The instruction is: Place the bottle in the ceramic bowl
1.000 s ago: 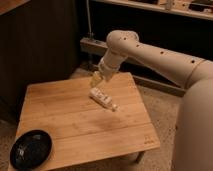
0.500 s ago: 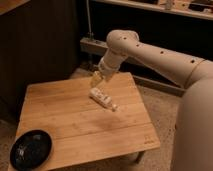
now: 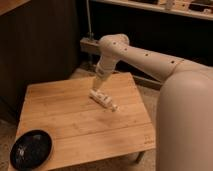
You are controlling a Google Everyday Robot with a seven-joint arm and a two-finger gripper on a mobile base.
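Observation:
The bottle (image 3: 103, 99) is small, slim and whitish and lies on its side on the wooden table (image 3: 65, 115), right of the middle, its cap end pointing to the front right. My gripper (image 3: 97, 85) hangs at the end of the white arm, above and behind the bottle's rear end; I cannot tell whether it touches the bottle. The ceramic bowl (image 3: 31, 149) is black, shallow and round. It sits on the table's front left corner, well away from the bottle and the gripper.
The low wooden table stands on a speckled floor. A dark wall or cabinet (image 3: 40, 45) rises behind it on the left. A shelf unit (image 3: 150, 20) is behind it on the right. My white arm and body (image 3: 185, 110) fill the right side.

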